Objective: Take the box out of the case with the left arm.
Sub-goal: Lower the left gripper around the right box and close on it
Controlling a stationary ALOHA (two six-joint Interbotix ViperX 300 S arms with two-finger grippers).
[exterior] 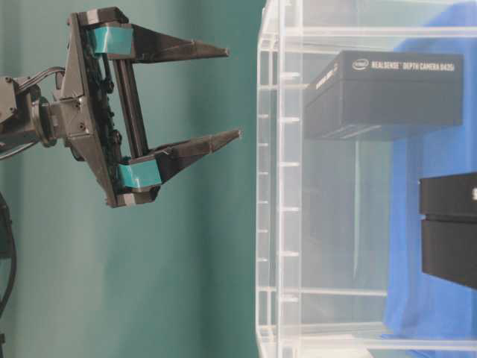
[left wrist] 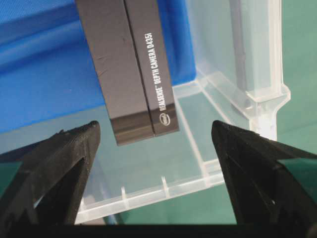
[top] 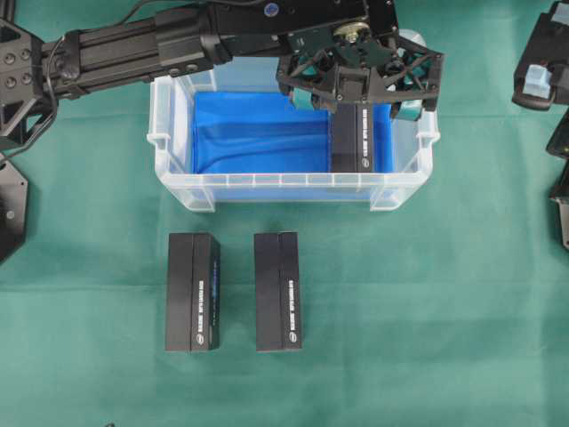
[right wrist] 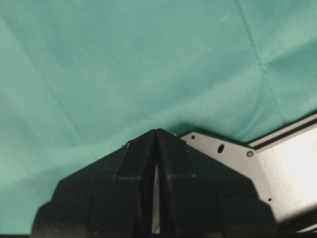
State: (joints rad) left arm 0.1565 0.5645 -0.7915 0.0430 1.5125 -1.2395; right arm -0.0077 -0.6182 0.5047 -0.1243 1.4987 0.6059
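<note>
The case [top: 178,182] is a clear plastic tub lined with a blue cloth [top: 249,133]. One black box [top: 360,140] with white lettering lies inside it, at the right end. My left gripper [top: 356,102] hangs above the box's far end, open wide and holding nothing. In the left wrist view the box [left wrist: 133,64] lies ahead, between and beyond the two black fingertips [left wrist: 89,134], over the case rim [left wrist: 163,191]. The table-level view shows the left gripper [exterior: 232,93] open above the case rim. My right gripper [right wrist: 157,133] is shut and empty over the green cloth.
Two more black boxes [top: 193,292] [top: 277,292] lie side by side on the green cloth in front of the case. The right arm [top: 538,80], with a pale blue block, sits at the right edge. Black arm bases [top: 13,205] stand at the left edge.
</note>
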